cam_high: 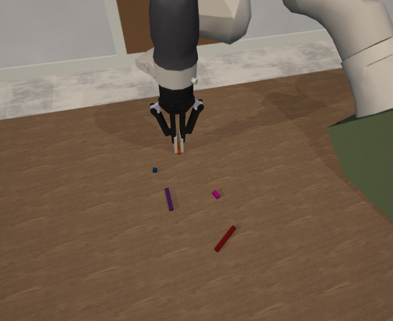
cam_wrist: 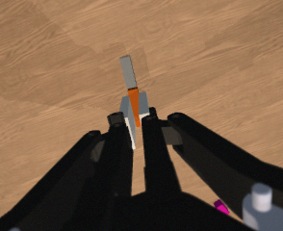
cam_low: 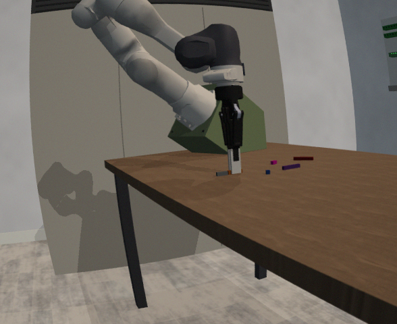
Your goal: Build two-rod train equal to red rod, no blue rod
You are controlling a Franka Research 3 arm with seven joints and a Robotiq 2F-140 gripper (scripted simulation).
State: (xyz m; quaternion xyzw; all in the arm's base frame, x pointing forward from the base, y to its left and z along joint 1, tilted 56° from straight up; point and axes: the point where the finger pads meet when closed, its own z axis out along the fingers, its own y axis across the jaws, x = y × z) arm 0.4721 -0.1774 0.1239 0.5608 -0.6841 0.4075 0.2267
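Currently the tool [cam_high: 178,146], clenched on the orange rod [cam_wrist: 134,107] butting the grey rod [cam_wrist: 128,73] on the tabletop [cam_high: 86,241], risks nudging it askew at release.

- Orange rod [cam_wrist: 134,107]: flat on the table, clamped between the pads, its far end touching the grey rod.
- Grey rod [cam_wrist: 128,73]: flat, in line beyond the orange.
- Red rod [cam_high: 224,238]: flat, diagonal, well apart.
- Purple rod [cam_high: 169,199], magenta rod [cam_high: 216,194], blue rod [cam_high: 154,170]: scattered between.
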